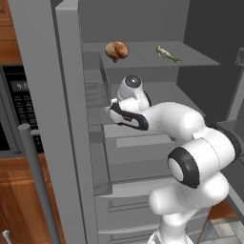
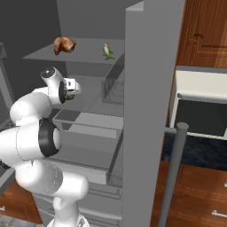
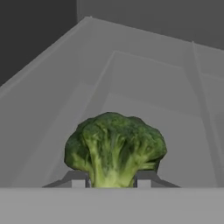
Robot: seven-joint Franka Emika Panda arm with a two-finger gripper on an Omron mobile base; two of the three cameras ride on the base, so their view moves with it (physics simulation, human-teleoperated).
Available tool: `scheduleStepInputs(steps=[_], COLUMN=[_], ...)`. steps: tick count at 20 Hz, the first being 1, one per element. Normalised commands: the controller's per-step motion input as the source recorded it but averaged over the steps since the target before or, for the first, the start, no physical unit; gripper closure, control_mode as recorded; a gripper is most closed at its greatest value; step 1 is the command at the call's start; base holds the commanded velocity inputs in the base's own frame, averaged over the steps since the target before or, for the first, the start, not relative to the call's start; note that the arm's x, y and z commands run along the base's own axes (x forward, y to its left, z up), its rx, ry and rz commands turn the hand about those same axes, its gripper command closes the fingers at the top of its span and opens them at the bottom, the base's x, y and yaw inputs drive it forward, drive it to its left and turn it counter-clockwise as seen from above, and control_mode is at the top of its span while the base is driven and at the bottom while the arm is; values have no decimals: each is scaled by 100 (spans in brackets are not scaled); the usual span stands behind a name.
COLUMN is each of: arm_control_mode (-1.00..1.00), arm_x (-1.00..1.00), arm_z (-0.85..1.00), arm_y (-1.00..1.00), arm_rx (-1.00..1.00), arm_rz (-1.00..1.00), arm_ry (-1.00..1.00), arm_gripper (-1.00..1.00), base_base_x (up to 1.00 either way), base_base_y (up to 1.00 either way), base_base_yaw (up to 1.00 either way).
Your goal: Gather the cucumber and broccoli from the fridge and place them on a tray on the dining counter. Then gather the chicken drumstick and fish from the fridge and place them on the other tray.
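The broccoli [image 3: 114, 146], a lumpy green head on a pale stem, stands upright in the hand view between the two fingertips of my gripper [image 3: 111, 179], which is shut on its stem. My arm reaches into the open fridge [image 1: 143, 71] at the middle shelf level. On the shelf above lie the orange-brown chicken drumstick [image 1: 116, 50] [image 2: 64, 45] and, to its right, the slender fish [image 1: 167, 54] [image 2: 107, 51]. The cucumber, the trays and the dining counter are out of view.
An open fridge door [image 1: 43, 95] [image 2: 146, 111] with a long bar handle [image 1: 35, 176] [image 2: 174, 173] stands close beside the arm. Grey drawers [image 1: 138, 157] sit under the hand. Wooden cabinets [image 2: 199, 31] and a black appliance panel [image 1: 19, 105] flank the fridge.
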Motion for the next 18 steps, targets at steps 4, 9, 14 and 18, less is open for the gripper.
scheduleStepInputs(steps=[4,9,14,18], arm_control_mode=[-100,-100,-100,-100], arm_x=[-69,-61,-60,-72], arm_z=[14,54,66,67], arm_y=[0,-4,-16,-15], arm_rx=[0,3,12,11], arm_rz=[0,-1,-5,-6], arm_ry=[-14,-3,11,14], arm_gripper=[100,100,100,100], base_base_x=[0,0,0,0], base_base_y=[0,0,0,0], base_base_yaw=[0,0,0,0])
